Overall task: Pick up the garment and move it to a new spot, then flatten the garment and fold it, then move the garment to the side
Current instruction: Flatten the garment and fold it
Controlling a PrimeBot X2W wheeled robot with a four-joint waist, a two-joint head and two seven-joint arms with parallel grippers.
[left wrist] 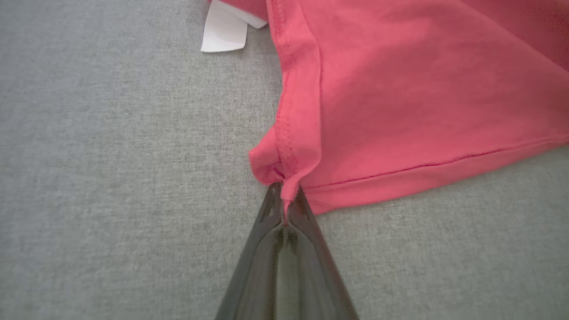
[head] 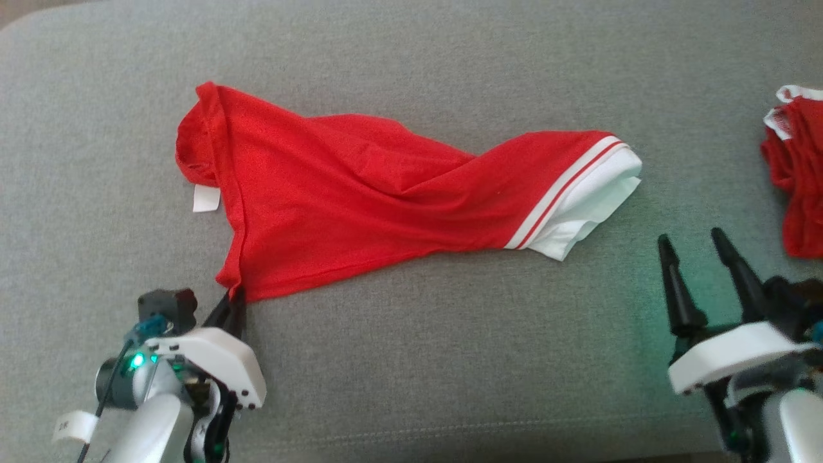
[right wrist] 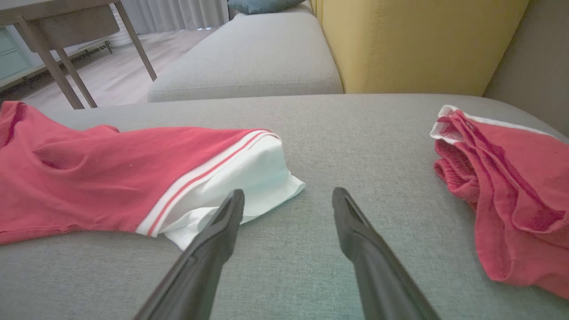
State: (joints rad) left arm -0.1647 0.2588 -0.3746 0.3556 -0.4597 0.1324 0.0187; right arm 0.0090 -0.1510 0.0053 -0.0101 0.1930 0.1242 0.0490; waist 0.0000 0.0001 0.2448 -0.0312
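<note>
At the near edge of the grey cushion (head: 450, 360), the left gripper (head: 235, 301) has its two dark fingers pressed together on the lower left corner of the red garment (head: 360, 193); the left wrist view shows the hem corner bunched and pinched between the fingertips of the left gripper (left wrist: 284, 198), with the rest of the garment (left wrist: 422, 98) lying on the cushion beyond. To the near right, the right gripper (head: 691, 238) holds nothing, its fingers spread wide apart above bare cushion; in the right wrist view the right gripper (right wrist: 288, 195) points between the two pieces of clothing, its left finger overlapping the garment's white end in that view. The garment stretches across the middle of the cushion, wrinkled and not flat; a white label (head: 206, 199) sticks out at its left edge, and a white band (head: 598, 193) with a red stripe ends it on the right. A second red garment (head: 797, 173) lies folded at the far right, well apart from the first. Farther back, the right wrist view shows a yellow backrest (right wrist: 422, 44), another grey cushion (right wrist: 253, 58) and table legs (right wrist: 58, 66) on a pale floor.
</note>
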